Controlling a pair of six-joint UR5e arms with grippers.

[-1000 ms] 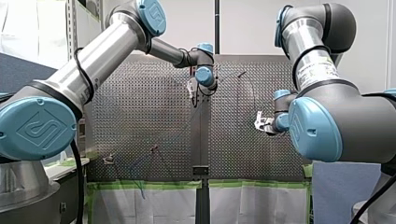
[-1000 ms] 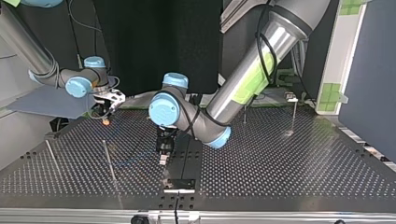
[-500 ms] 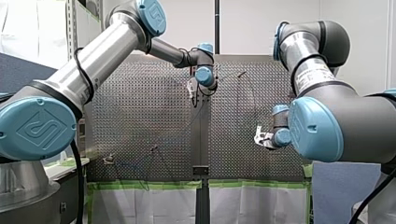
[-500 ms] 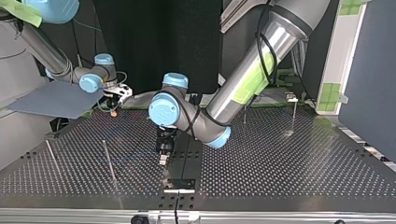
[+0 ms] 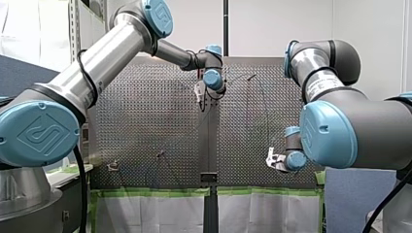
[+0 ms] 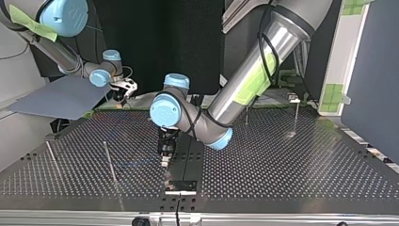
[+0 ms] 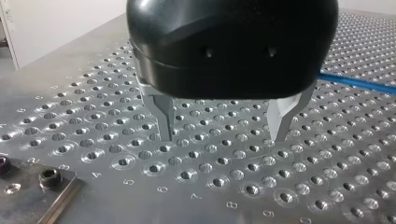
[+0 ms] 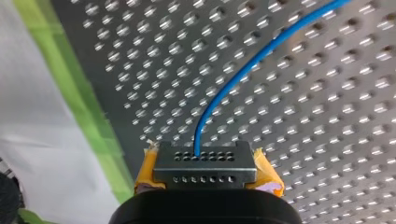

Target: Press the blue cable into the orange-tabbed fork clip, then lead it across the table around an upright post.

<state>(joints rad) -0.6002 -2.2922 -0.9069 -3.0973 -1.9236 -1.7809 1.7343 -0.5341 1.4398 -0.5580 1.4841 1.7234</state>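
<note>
Pads (image 8: 267, 173) of yellow on my right gripper (image 8: 204, 161) stand well apart, and the right wrist view shows a grey metal block with holes held between them. The blue cable comes out of the metal block and points straight ahead of the gripper for a short way. It then bends in one smooth curve and runs slantwise over the perforated surface (image 8: 327, 116), away from the strip of green tape (image 8: 93, 121) along the surface's edge. In the top view this gripper hangs above the far edge of the surface at the view's left, clear of the holes below it. In the front view it sits low at the view's right, near the taped edge. My left gripper (image 7: 223, 133) stands wide open. Its two bare metal fingers (image 7: 164, 116) are well apart, point down at the surface and have nothing between them. Whether the tips touch the surface I cannot tell. A straight stretch of the blue cable lies flat on the surface beside this gripper, outside the gap and apart from the nearer finger, with its long axis running away to the side. A bolted plate (image 7: 32, 186) lies on the surface on the gripper's other side. In the top view my left gripper is near the middle of the surface.
</note>
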